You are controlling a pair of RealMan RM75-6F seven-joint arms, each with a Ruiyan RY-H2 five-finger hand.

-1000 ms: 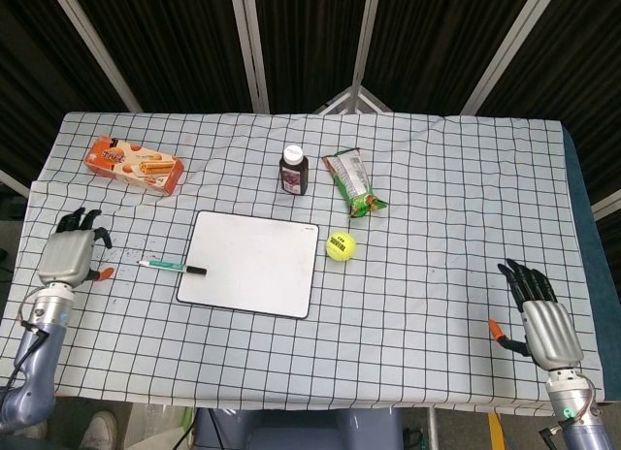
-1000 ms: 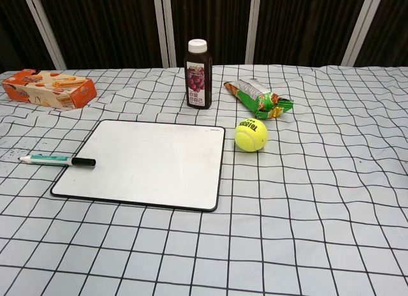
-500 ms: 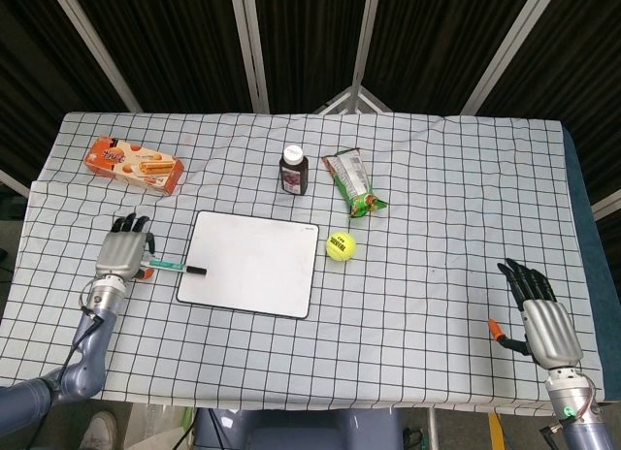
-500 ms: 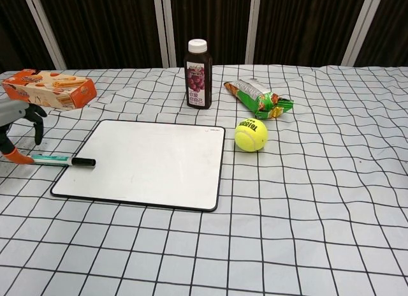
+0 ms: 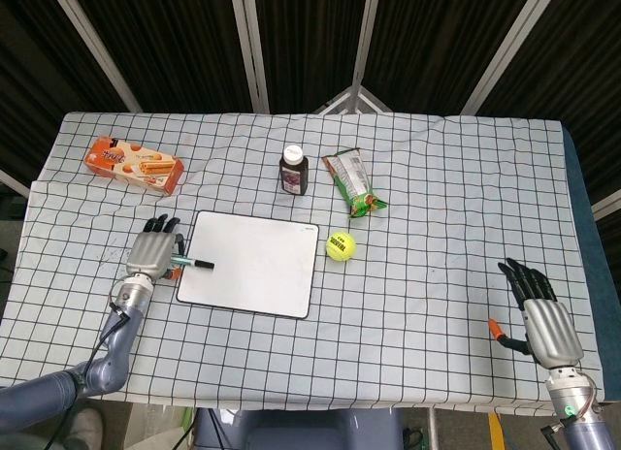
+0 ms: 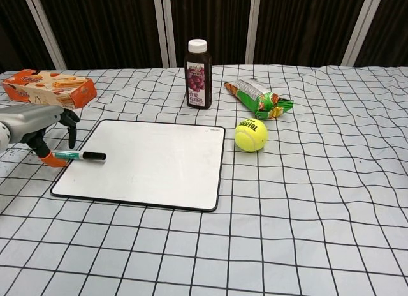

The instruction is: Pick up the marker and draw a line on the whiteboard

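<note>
Checked cloth: white with a black grid, spread over the table [image 5: 437, 178].
Whiteboard [image 5: 254, 261]: flat near the left middle, black rim, surface blank.
Marker [image 6: 81, 155]: green barrel, black cap; lying across the whiteboard's left edge, cap end over the board, rear end under the left hand.
Left hand [image 5: 154, 252]: palm down over the marker's rear end, fingers [image 6: 69, 120] arched and apart above the barrel; whether it actually grips the marker cannot be told.
Right hand [image 5: 543, 319]: held above the table at the near right corner, well apart from everything, fingers spread, holding nothing.
Tennis ball [image 6: 251, 134]: yellow-green, just beside the whiteboard's right edge.
Juice bottle [image 6: 198, 65]: dark, white cap, upright beyond the board's far edge.
Snack packet [image 6: 257, 97]: green, lying right of the bottle.
Biscuit box [image 5: 134, 165]: orange, lying flat at the far left.
</note>
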